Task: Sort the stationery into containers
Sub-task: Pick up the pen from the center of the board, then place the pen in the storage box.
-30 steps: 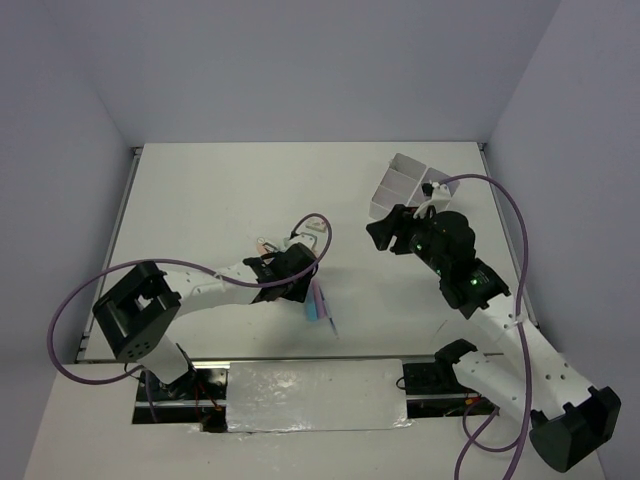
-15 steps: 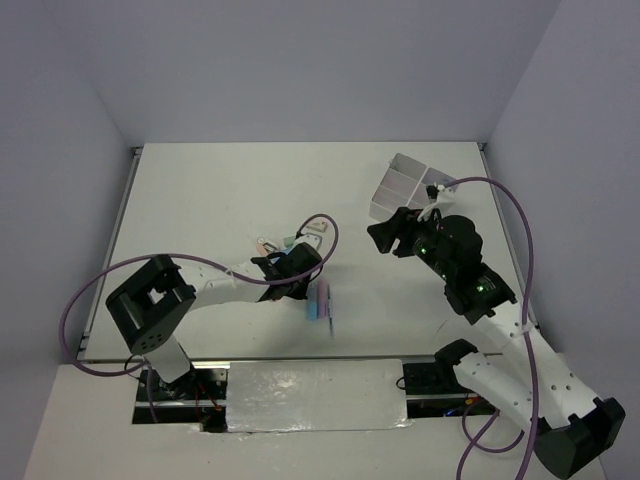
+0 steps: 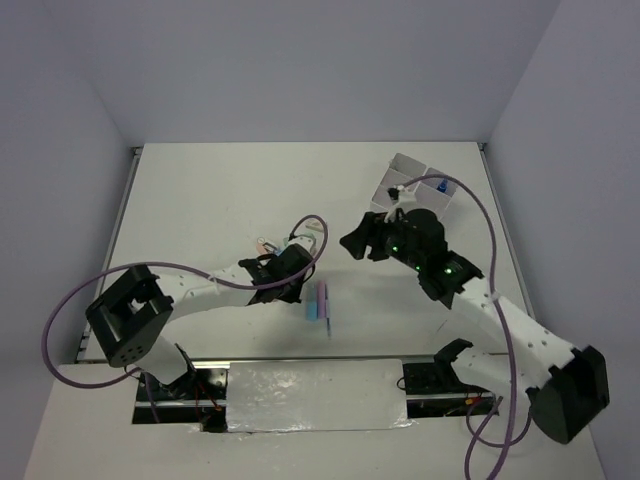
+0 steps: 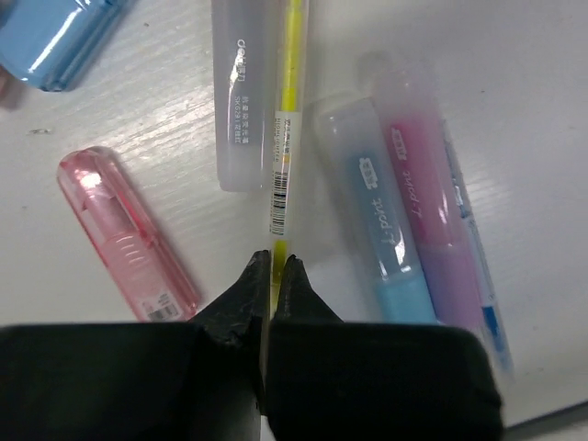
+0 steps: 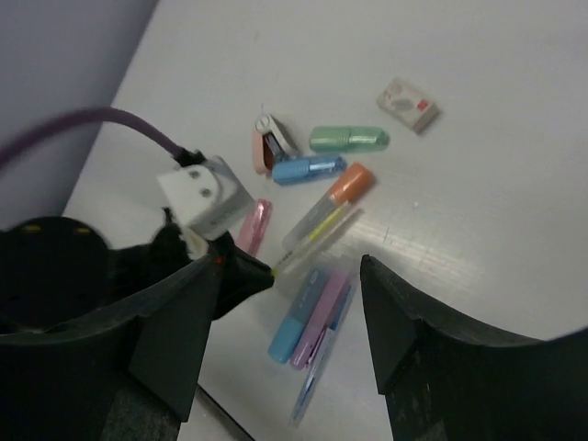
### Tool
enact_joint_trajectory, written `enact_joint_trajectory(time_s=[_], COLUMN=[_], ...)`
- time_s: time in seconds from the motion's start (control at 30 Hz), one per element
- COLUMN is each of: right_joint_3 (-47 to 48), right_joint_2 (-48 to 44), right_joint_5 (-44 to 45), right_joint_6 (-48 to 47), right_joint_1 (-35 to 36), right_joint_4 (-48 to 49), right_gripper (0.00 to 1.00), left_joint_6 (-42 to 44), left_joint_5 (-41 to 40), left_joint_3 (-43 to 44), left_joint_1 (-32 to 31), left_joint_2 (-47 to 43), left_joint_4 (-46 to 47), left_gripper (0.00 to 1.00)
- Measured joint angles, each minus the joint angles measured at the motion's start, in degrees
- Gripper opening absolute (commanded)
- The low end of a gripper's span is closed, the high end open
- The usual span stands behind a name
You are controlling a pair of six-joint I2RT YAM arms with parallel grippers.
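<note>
My left gripper is shut on the near end of a thin yellow pen lying on the table in the stationery pile. Beside the pen lie a frosted orange-capped marker, a blue marker, a pink-purple marker, a thin blue pen and a pink piece. My right gripper is open and empty, hovering above the pile. In the top view the left gripper and right gripper flank the pile. The white divided tray stands at the back right.
The right wrist view also shows a green piece, a blue piece, a pink clip-like item and a small eraser farther out. A small blue thing lies in the tray. Grey walls close in the table on three sides.
My right gripper has swung left, away from the tray and toward the pile. My left gripper has stayed at the pile, shifting only slightly.
</note>
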Motion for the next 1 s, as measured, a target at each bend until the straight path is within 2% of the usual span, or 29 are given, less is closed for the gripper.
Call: enact_joint_trajectory(time_s=[0.13, 0.23, 0.37, 0.63, 0.73, 0.83, 0.9, 0.93, 1.0], right_joint_3=[-2.16, -6.03, -6.62, -6.60, -6.54, -6.25, -6.25, -6.25, -6.03], right_joint_2=[10.38, 14.95, 20.41, 23.89, 23.96, 24.87, 25.66, 25.99, 26.23], right_joint_5=[2.03, 4.15, 5.27, 5.57, 5.55, 5.33, 4.85, 4.46, 3.41], right_joint_6=[3.43, 7.48, 11.85, 16.22, 16.87, 17.57, 17.99, 18.23, 20.26], right_joint_1=[3.34, 4.07, 6.58, 10.54, 10.64, 10.64, 10.64, 10.67, 10.67], right_joint_4=[5.49, 9.62, 15.61, 24.17, 25.38, 26.51, 27.21, 27.32, 28.68], right_gripper=[0.72, 0.73, 0.73, 0.73, 0.62, 0.47, 0.28, 0.14, 0.12], left_joint_6=[-0.22, -0.20, 0.09, 0.04, -0.07, -0.37, -0.83, -1.05, -1.36], left_joint_5=[-0.24, -0.22, 1.14, 3.21, 4.04, 4.96, 5.31, 5.31, 5.33], left_joint_3=[-0.09, -0.15, -1.27, -2.25, -3.19, -3.91, -3.91, -3.91, -4.07], left_joint_1=[-0.20, -0.70, -1.73, -2.14, -2.14, -2.19, -2.19, -2.19, -2.19], left_joint_2=[-5.35, -9.66, -14.64, -16.65, -17.03, -18.08, -18.62, -18.84, -18.91], left_joint_4=[-1.53, -1.42, 0.85, 2.82, 4.04, 4.20, 4.59, 4.90, 4.87], left_gripper=[0.00, 0.00, 0.00, 0.00, 0.00, 0.00, 0.00, 0.03, 0.17])
